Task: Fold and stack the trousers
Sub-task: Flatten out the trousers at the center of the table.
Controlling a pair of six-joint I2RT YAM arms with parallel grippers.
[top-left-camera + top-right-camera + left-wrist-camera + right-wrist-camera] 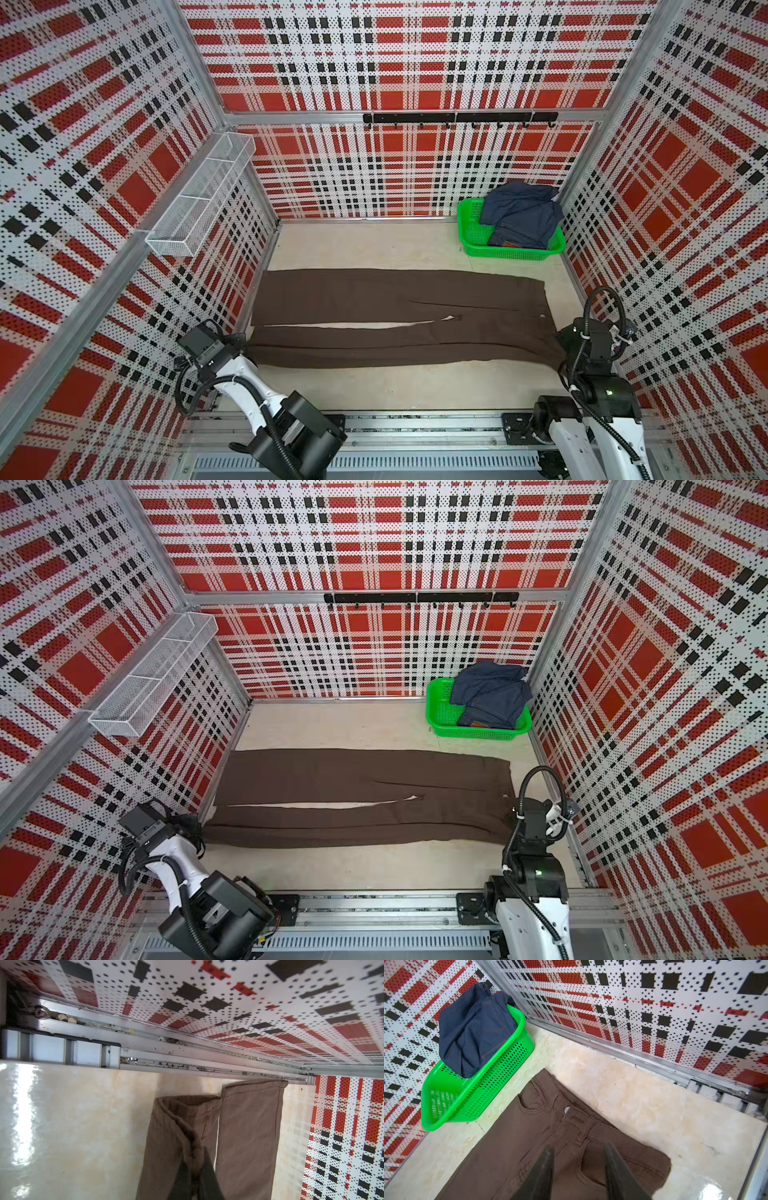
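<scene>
1. Left wrist view: the left gripper (195, 1157) is pressed together on a puckered fold of the trousers (247, 1130), pinching the near leg close to its hem.
2. Right wrist view: the right gripper (578, 1145) hangs spread over the waistband, with nothing caught between its fingers.
3. In both top views the trousers lie flat and full length along the tabletop (374, 390), with the hems at its left edge and the waist by its right edge.
4. The green basket (466, 226), holding blue jeans (519, 208), sits in the far right corner.
5. Risk: only the hem end is gripped. A lift or pull by the left arm alone would likely drag the cloth askew and wrinkle the legs. The thin pinch could also slip free.
</scene>
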